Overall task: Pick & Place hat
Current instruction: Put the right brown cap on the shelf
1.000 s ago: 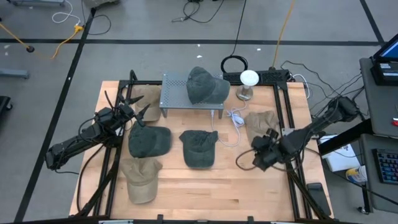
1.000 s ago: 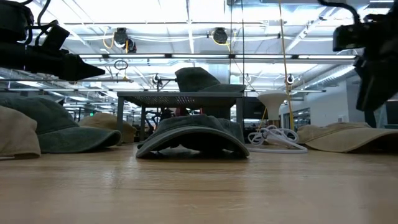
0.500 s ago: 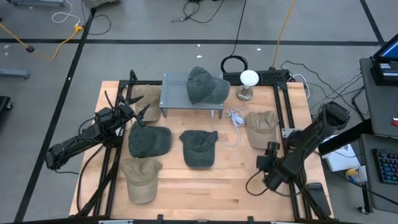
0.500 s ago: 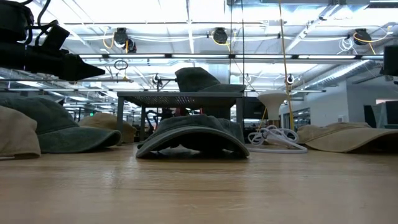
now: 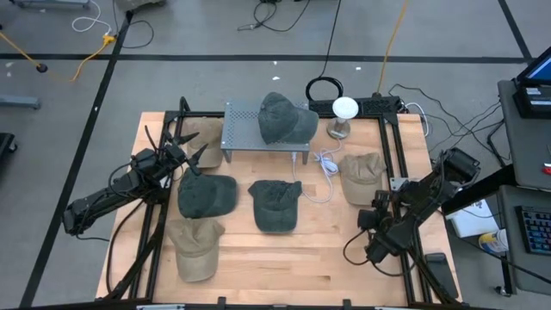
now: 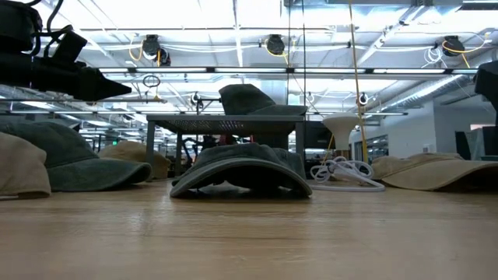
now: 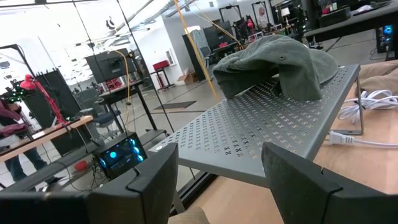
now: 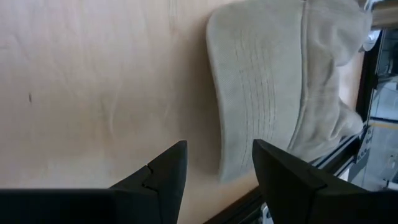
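Several caps lie on the wooden table (image 5: 284,258). One dark green hat (image 5: 284,116) sits on a grey perforated stand (image 5: 245,133). Two more green hats (image 5: 207,195) (image 5: 275,205) rest on their brims at mid-table. A beige hat (image 5: 362,176) lies at the right and another beige hat (image 5: 196,247) at the near left. My right gripper (image 5: 370,222) hovers open, tipped down, just near of the right beige hat (image 8: 280,81), touching nothing. My left gripper (image 5: 196,157) waits open and level at the left, facing the stand (image 7: 267,124).
A third beige cap (image 5: 205,136) lies partly under my left gripper. A white lamp (image 5: 344,108) and a loose white cable (image 5: 325,164) sit right of the stand. Black frame rails (image 5: 400,172) run along both table sides. Bare wood lies along the near edge.
My right arm has swung toward the table's near right corner and sunk. Its gripper has tipped downward and rolled, and has left the low view toward the right. The fingers stay open. No hat has moved.
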{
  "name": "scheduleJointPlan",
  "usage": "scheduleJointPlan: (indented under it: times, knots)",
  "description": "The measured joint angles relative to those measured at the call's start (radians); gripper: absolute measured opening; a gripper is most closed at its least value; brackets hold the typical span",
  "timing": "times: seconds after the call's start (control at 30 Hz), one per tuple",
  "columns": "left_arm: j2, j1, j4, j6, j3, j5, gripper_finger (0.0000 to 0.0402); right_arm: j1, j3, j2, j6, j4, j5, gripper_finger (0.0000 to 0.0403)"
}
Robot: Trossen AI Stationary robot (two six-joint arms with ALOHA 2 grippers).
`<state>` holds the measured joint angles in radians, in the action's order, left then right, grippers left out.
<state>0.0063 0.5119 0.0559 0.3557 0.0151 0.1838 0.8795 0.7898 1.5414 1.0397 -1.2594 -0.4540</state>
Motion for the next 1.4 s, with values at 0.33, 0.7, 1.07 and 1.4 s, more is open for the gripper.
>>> scheduleJointPlan:
  times: [0.33, 0.7, 1.07, 1.4]
  knots:
    - [0.0, 0.0, 0.0, 0.0, 0.0, 0.0, 0.0237, -0.009, -0.031, 0.0, 0.039, 0.006, -0.073, 0.0176]
    - [0.0, 0.0, 0.0, 0.0, 0.0, 0.0, 0.0237, -0.063, -0.132, 0.0, 0.048, 0.107, -0.122, 0.0171]
    - [0.0, 0.0, 0.0, 0.0, 0.0, 0.0, 0.0237, -0.075, -0.163, 0.0, 0.084, 0.144, -0.2, 0.0016]
    - [0.0, 0.0, 0.0, 0.0, 0.0, 0.0, 0.0237, -0.068, -0.019, -0.005, 0.159, -0.167, -0.256, 0.0007]
